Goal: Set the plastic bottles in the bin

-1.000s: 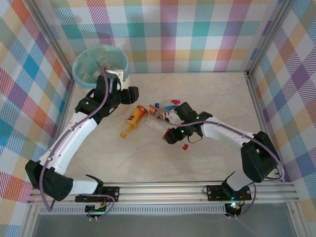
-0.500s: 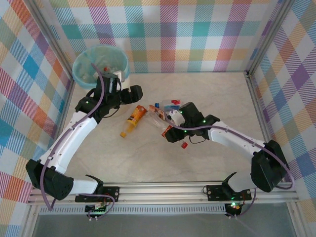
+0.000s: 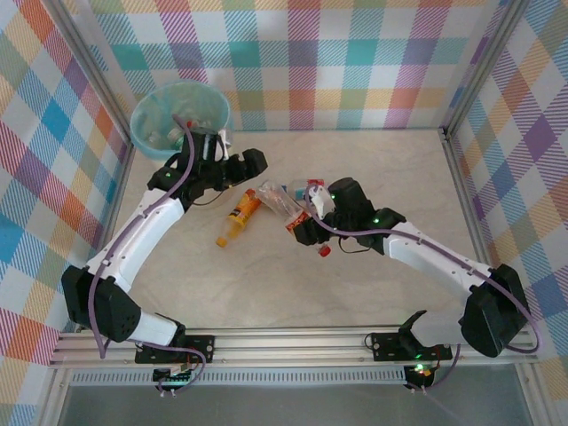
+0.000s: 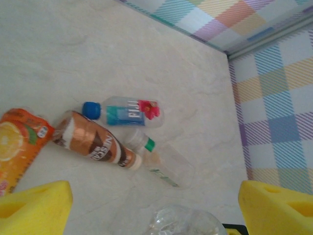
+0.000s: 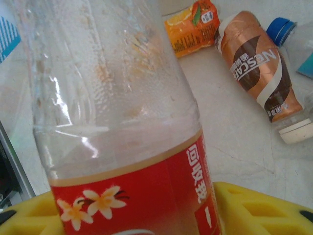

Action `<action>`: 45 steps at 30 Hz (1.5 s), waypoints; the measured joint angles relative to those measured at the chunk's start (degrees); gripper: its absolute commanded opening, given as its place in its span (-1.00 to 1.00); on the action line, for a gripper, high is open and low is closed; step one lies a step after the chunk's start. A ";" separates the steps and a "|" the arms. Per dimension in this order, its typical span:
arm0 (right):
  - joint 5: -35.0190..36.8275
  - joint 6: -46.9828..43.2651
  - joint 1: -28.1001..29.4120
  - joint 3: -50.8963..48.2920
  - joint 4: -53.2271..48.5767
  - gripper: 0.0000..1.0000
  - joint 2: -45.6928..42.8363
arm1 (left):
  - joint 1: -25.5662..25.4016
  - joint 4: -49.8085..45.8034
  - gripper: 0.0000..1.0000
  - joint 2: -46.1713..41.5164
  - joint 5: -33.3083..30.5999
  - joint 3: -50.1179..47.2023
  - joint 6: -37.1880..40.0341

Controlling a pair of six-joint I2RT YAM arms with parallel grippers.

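Right gripper [image 3: 306, 228] clamped on red-label bottle [image 5: 122, 127], mid-table, red cap at the near end. Just past it, lying on the table [image 3: 390, 177]: orange bottle [image 3: 240, 213], brown bottle [image 4: 95, 142], blue-cap bottle [image 4: 128, 111]. Left gripper [image 3: 254, 163] beyond those, jaws wide, holding nothing. Bin [image 3: 135, 122] in far-left corner, just behind left gripper.
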 measured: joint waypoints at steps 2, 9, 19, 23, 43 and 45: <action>0.04 0.61 0.00 0.09 0.55 -0.06 0.02 | 0.00 1.07 0.75 0.76 3.06 0.00 -0.42; -0.02 1.77 0.00 2.84 0.90 -0.06 0.15 | -0.02 2.67 0.67 3.52 12.22 0.02 -1.20; 0.11 2.58 0.00 4.96 1.03 -0.05 0.81 | -0.46 3.61 0.54 5.18 19.54 1.25 -1.31; 0.26 2.80 0.00 5.81 1.53 -0.05 0.94 | -0.81 3.63 0.40 5.29 21.51 2.03 -1.11; 0.20 2.99 0.00 6.56 2.82 0.31 1.77 | -1.09 0.35 -0.35 5.31 19.69 5.05 -0.22; 0.20 2.95 0.00 6.58 3.10 0.39 1.77 | -1.09 -0.02 -0.36 5.31 18.88 5.53 -0.22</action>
